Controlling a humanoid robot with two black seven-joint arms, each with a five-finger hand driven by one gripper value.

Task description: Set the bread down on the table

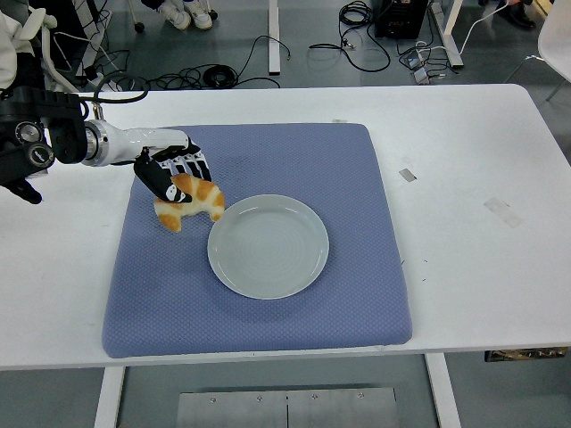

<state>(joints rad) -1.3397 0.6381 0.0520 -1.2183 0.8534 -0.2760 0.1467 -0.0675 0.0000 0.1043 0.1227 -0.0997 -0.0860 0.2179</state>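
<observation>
Over the mat's (268, 312) upper left, beside the plate (268, 246), I see my left hand (171, 171) with its fingers curled around the bread (192, 201), gripping it from above. Bread looks clear of the plate, just left of its rim.

A golden-brown bread (190, 201) with pale patches sits in the black-and-white left hand (171, 175), beside a pale grey plate (268, 246) on a dimpled blue-grey mat (268, 147) over the white table (464, 178).
</observation>
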